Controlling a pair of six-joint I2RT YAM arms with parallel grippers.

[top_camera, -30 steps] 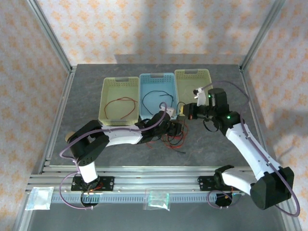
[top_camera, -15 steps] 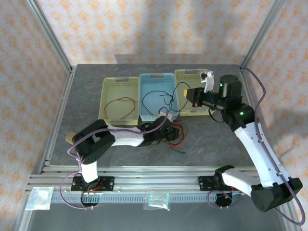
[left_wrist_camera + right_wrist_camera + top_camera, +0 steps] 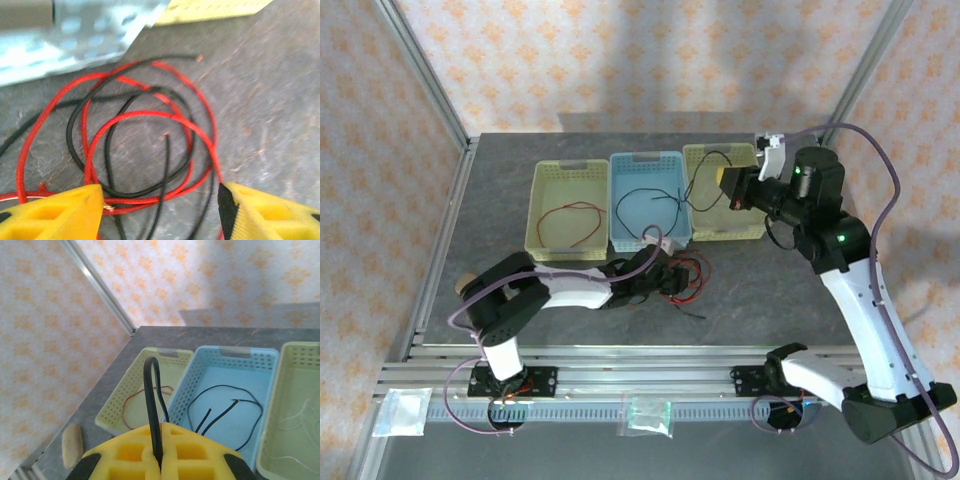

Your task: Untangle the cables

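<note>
While the right claw [image 3: 159, 442] pinches a black cable [image 3: 151, 390] tight and the left claw [image 3: 160, 207] gapes empty over the tangle [image 3: 140, 130], we fear a snagged loop drags it along.

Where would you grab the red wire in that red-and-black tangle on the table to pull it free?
Likely the right-hand outer arc of the thin red wire, taken from straight above, with the left gripper and its open yellow fingers astride it. There it lies flat on the grey table and bows away from the thin black wires that cross it elsewhere.
</note>
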